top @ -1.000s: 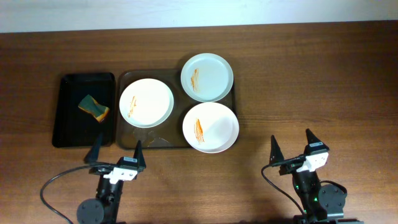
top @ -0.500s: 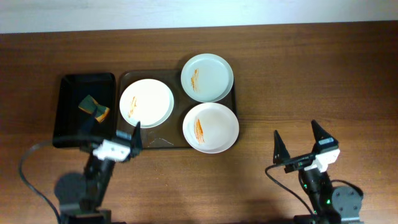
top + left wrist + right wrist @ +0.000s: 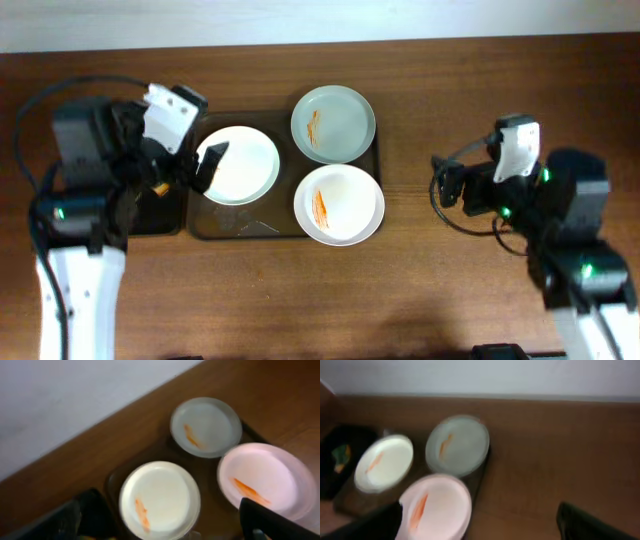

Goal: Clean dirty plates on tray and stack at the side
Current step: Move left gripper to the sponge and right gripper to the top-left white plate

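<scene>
Three plates with orange smears sit on the dark brown tray (image 3: 285,232): a white plate (image 3: 240,165) at the left, a pale green plate (image 3: 333,123) at the back, a pinkish plate (image 3: 339,204) at the front right. The left wrist view shows the white (image 3: 160,499), green (image 3: 206,426) and pinkish (image 3: 265,480) plates. My left gripper (image 3: 188,168) is open and empty, raised beside the white plate's left edge. My right gripper (image 3: 445,183) is open and empty, raised over bare table to the right of the tray. Both sets of fingers are spread wide in the wrist views (image 3: 160,532) (image 3: 475,530).
A black tray (image 3: 108,180) lies left of the brown tray, largely covered by my left arm. A green and yellow sponge (image 3: 341,455) lies in it, seen in the right wrist view. The wooden table (image 3: 460,90) stretches right of the trays.
Both arms have lifted from the table's front edge. The left gripper moved back over the black tray beside the white plate. The right gripper moved back, to the right of the tray.
</scene>
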Robot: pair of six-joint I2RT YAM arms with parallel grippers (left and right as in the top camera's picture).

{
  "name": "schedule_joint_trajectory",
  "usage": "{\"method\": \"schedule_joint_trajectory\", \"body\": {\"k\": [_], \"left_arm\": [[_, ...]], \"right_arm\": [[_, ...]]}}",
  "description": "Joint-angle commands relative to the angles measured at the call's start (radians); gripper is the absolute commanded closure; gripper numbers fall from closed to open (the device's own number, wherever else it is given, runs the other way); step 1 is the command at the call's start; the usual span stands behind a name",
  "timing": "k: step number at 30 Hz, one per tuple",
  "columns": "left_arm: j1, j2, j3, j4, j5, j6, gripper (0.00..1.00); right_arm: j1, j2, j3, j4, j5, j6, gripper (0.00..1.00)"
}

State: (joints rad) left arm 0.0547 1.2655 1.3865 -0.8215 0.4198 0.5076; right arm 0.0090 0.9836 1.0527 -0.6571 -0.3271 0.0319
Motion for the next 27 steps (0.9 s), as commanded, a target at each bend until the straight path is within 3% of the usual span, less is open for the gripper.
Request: {"method": "schedule_joint_trajectory", "body": {"k": [1,8,13,16,19,24,27], "left_arm": [[0.005,0.116,0.122,-0.095,0.179,-0.005,0.01],[0.005,0.195,0.121,-0.165,0.269,-0.006,0.01],[0.005,0.206,0.120,-0.195,0.227,-0.017,0.01],[0.005,0.208,0.122,-0.156,-0.078,-0.353,0.01],[0.014,0.208,0.150,-0.150,-0.290,-0.556,0.01],[0.119,0.220,0.167,-0.170,-0.346,-0.644,0.01],[0.195,0.266,0.167,-0.220,-0.347,-0.653,0.01]], "right_arm": [[-0.003,0.178,0.180,-0.124,-0.021,0.009,0.02],[0.002,0.385,0.212,-0.060,-0.283,0.054,0.02],[0.097,0.439,0.214,-0.024,-0.213,0.172,0.02],[0.205,0.482,0.289,-0.078,-0.163,0.195,0.02],[0.317,0.597,0.456,-0.189,-0.040,0.198,0.02],[0.428,0.830,0.717,-0.282,0.029,0.223,0.02],[0.471,0.919,0.752,-0.250,0.075,0.299,0.01]]}}
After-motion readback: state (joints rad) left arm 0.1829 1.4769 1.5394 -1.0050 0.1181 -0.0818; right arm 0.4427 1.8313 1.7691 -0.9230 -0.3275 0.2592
